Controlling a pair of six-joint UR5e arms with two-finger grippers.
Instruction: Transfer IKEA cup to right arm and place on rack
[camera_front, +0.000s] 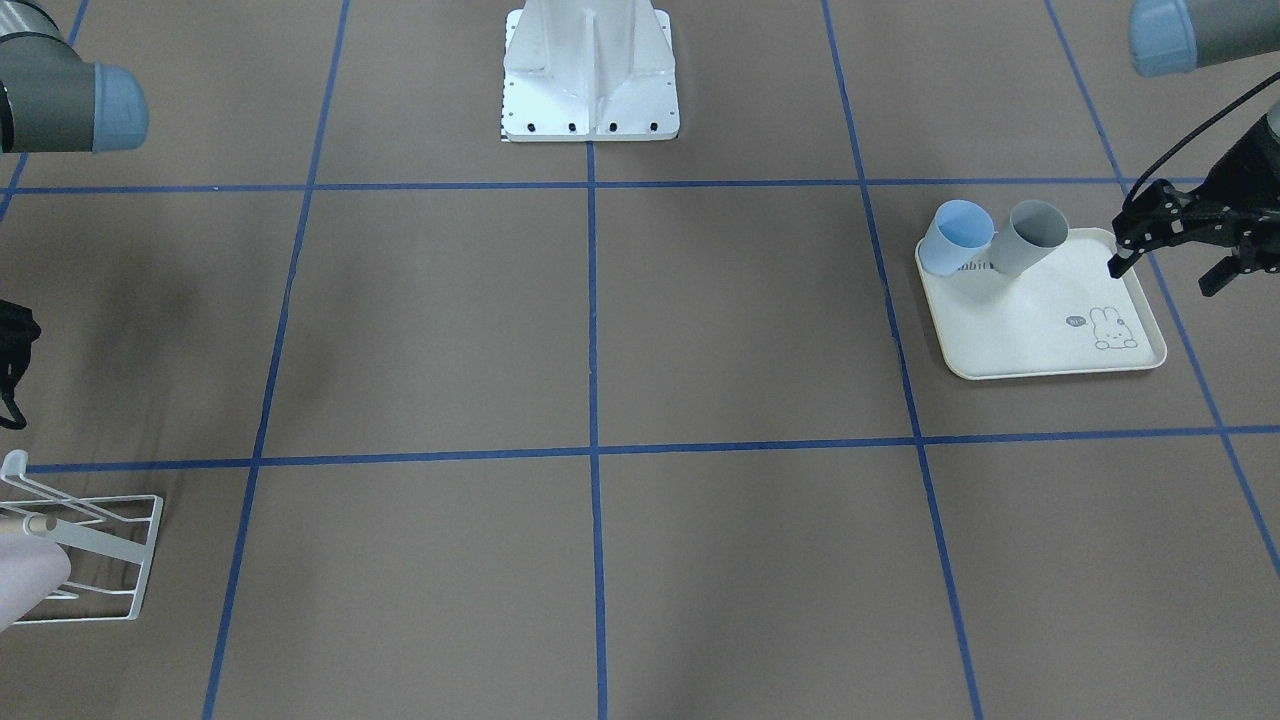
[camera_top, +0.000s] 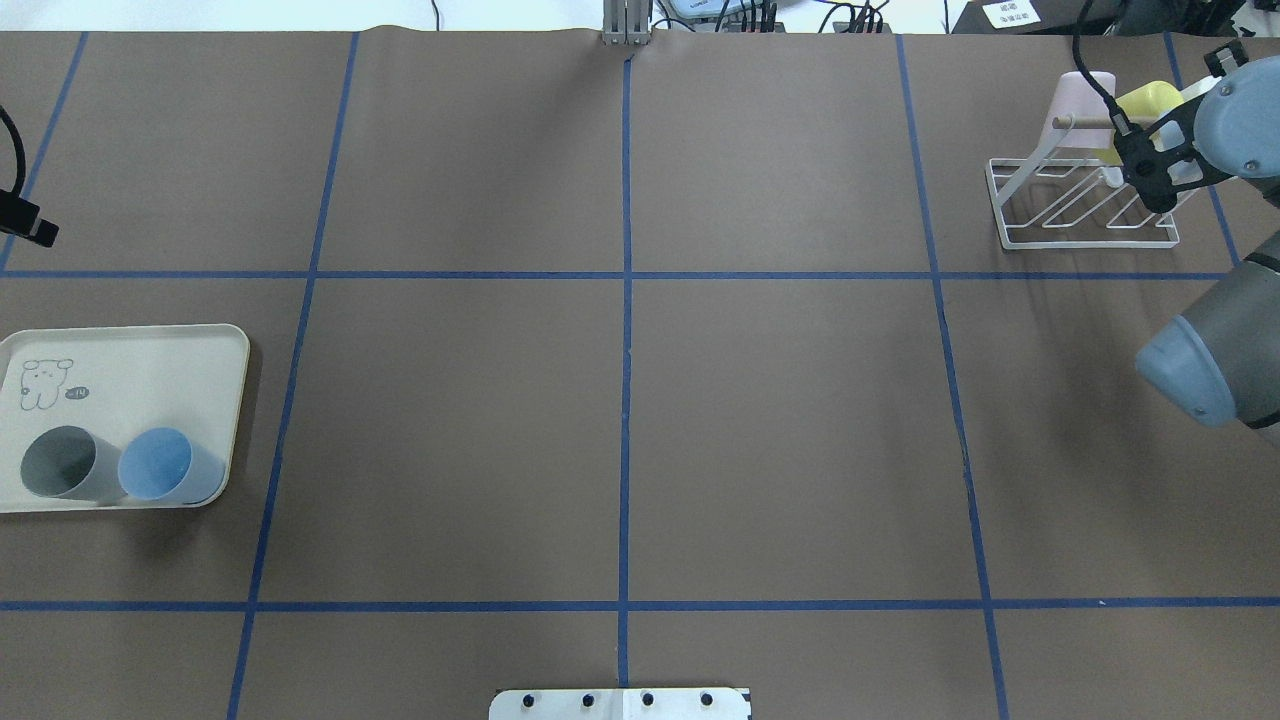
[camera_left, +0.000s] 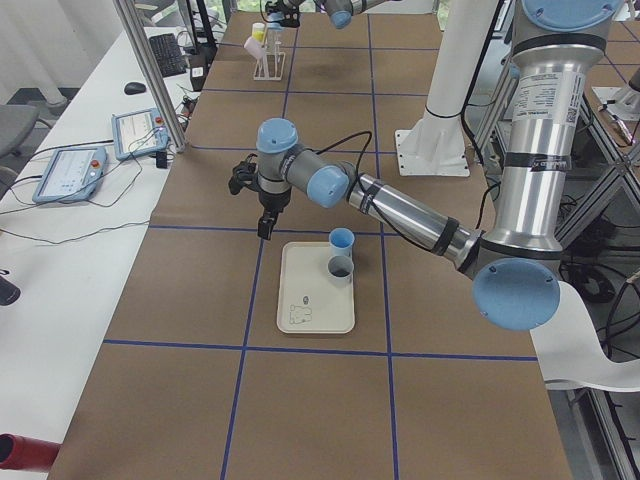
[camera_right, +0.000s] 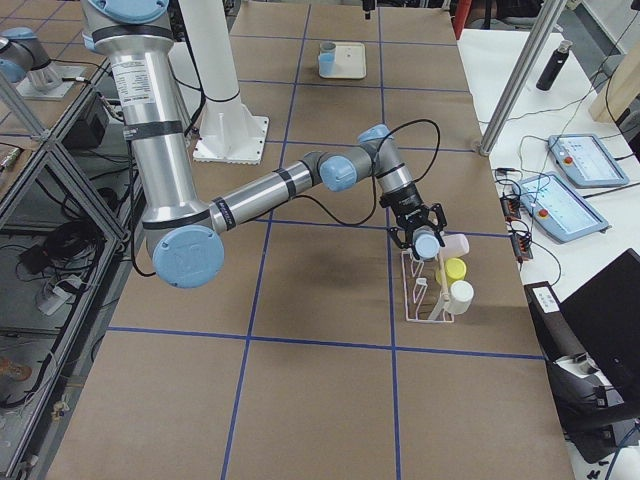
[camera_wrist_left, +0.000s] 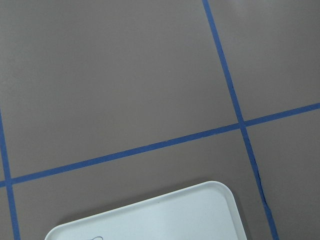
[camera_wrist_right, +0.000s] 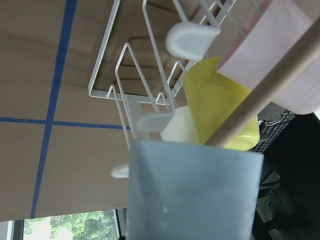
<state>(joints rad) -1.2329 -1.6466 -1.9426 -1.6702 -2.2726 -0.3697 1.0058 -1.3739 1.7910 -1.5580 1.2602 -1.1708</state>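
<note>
Right arm stretched out low over small white wire rack. Right pincer squeezing pale blue plastic cup, long side pointing away from wrist, toward wooden dowel. Left pincer spread wide, empty, beside cream rabbit tray.

Soft, even light from overhead lies on the brown tabletop, with faint, blurry shadows beside the tray and the rack. In the right wrist view the close cup looks soft.

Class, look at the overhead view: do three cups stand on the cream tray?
No, only two stand on the tray: a grey cup and a blue cup.
</note>
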